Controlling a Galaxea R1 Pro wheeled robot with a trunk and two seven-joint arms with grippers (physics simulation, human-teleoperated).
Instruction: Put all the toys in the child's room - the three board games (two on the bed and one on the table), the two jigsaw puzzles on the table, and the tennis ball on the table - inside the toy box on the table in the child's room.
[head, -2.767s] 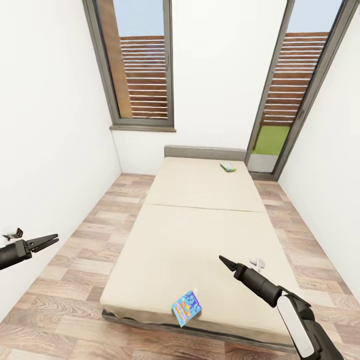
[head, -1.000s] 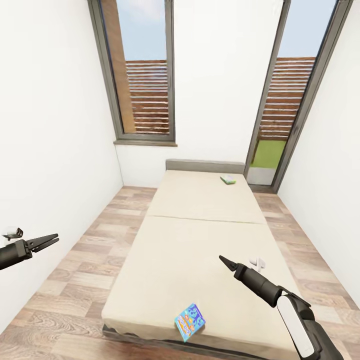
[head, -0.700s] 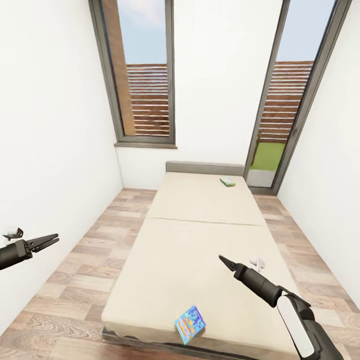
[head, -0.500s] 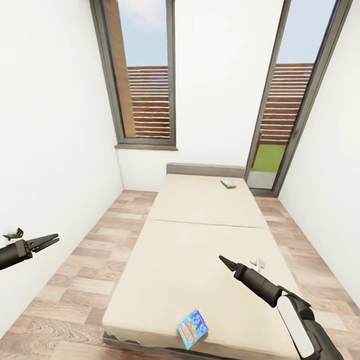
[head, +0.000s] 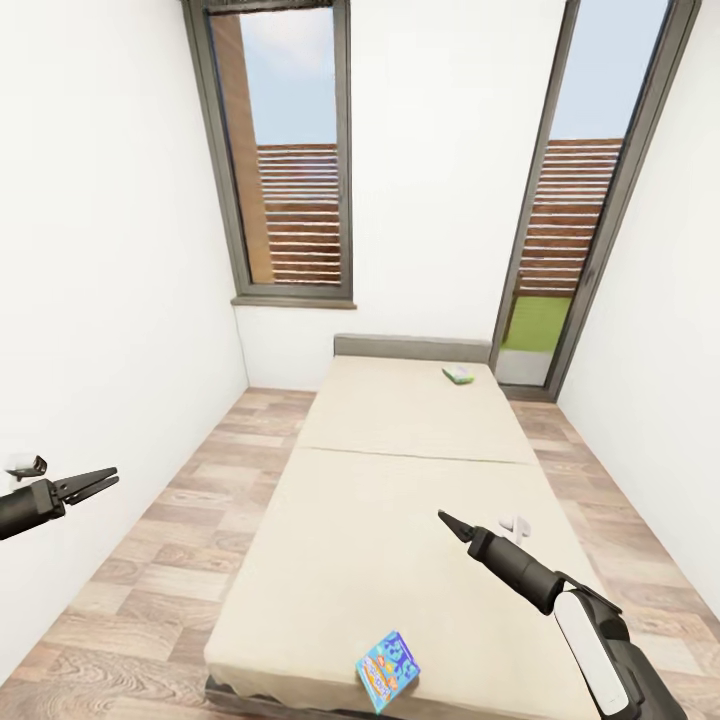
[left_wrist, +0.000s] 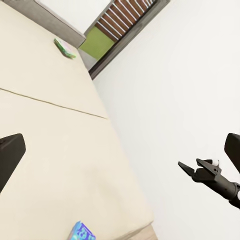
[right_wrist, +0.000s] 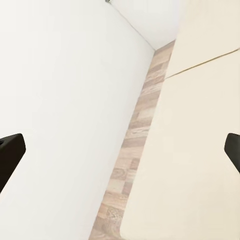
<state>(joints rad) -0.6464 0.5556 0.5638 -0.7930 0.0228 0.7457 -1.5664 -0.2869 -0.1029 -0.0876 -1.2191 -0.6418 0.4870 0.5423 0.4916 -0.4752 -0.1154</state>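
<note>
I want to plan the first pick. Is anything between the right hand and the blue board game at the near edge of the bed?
Nothing visible. The right hand hangs over bare mattress, and the blue board game lies alone at the near edge.

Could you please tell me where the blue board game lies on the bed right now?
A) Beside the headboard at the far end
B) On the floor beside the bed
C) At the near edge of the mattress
C: the blue board game rests at the near edge of the bed, while the green one lies by the headboard.
</note>
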